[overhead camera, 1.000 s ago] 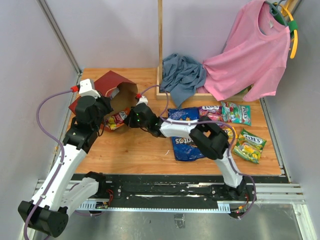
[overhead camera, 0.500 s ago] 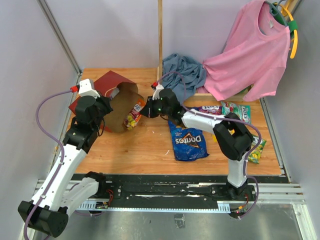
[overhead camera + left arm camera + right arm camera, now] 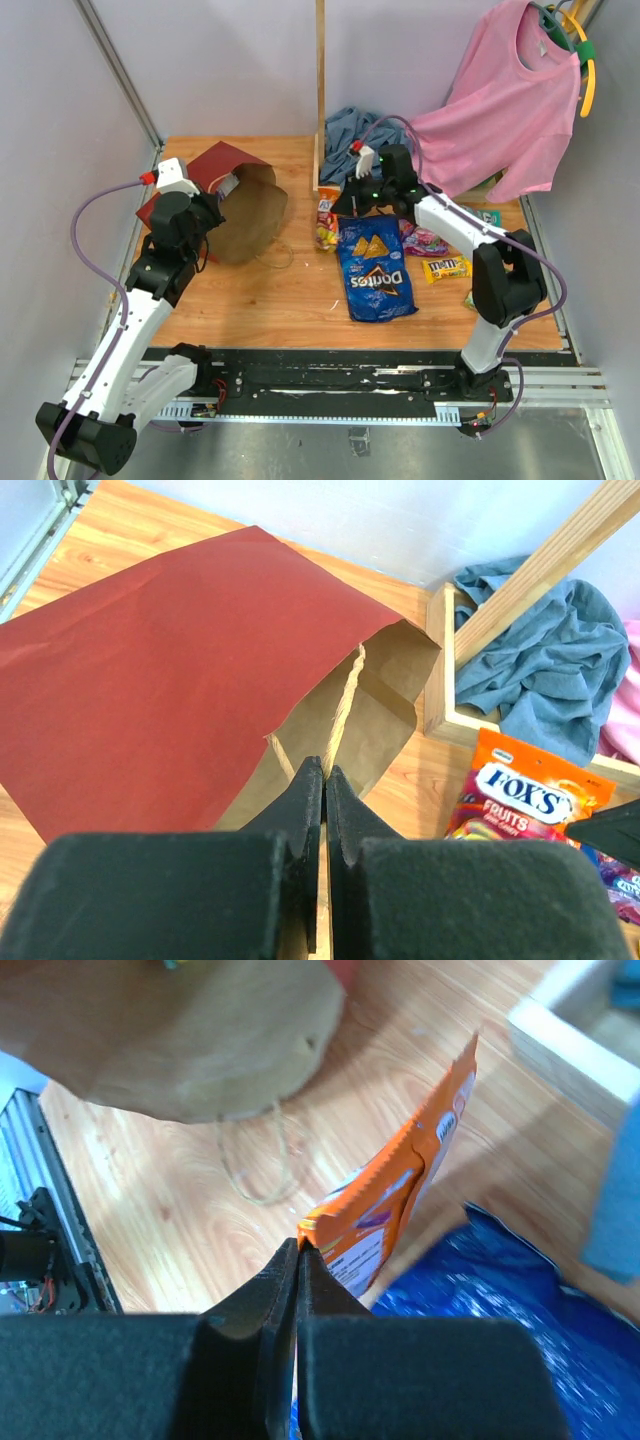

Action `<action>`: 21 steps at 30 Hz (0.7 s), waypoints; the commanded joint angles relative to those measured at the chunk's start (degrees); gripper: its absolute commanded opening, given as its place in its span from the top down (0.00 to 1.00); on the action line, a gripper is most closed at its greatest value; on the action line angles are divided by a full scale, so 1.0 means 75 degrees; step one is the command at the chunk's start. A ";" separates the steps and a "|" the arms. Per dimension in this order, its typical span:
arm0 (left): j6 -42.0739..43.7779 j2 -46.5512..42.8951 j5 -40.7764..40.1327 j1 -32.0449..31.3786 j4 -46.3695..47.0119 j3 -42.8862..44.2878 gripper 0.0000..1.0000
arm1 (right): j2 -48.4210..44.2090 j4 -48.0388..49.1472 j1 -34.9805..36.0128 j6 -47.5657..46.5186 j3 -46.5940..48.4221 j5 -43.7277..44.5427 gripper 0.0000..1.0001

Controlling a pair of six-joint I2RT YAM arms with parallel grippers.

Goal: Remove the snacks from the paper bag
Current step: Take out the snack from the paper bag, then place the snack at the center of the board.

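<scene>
One packet is leaving the bag at this stage. Nearest the arm bases, the blue Doritos bag (image 3: 375, 268) is lying flat on the table (image 3: 290, 300). Just beyond its upper left corner, the right gripper (image 3: 298, 1250) is pinching one edge of the orange Fox's packet (image 3: 325, 225), with its jaws pressed together on the foil. A second ago this packet was sitting at the bag mouth. It is now being held well clear of the paper bag (image 3: 245, 210).

Further left, the left gripper (image 3: 325, 772) is keeping its jaws clamped on the bag's twisted rope handle, holding the mouth open. Part of another packet is showing inside that mouth, though the deeper interior is hidden.

Judgement: extraction is nearing completion, and setting this packet down beside the Doritos bag and taking out the one still inside are remaining.
</scene>
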 commanded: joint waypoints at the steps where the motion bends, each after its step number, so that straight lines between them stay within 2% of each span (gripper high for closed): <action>1: 0.0071 -0.0182 -0.0215 0.0081 0.0188 -0.0009 0.99 | -0.0079 -0.0621 -0.0319 -0.0502 -0.0185 -0.0495 0.99; 15: 0.0122 -0.0206 -0.0308 0.0087 0.0176 -0.0021 0.99 | 0.0306 -0.0508 -0.0035 -0.0123 0.0335 -0.0706 0.99; 21: 0.0104 -0.0195 -0.0268 0.0083 0.0188 -0.0015 0.99 | 0.0681 -0.0570 0.0153 -0.0023 0.0840 -0.0409 0.99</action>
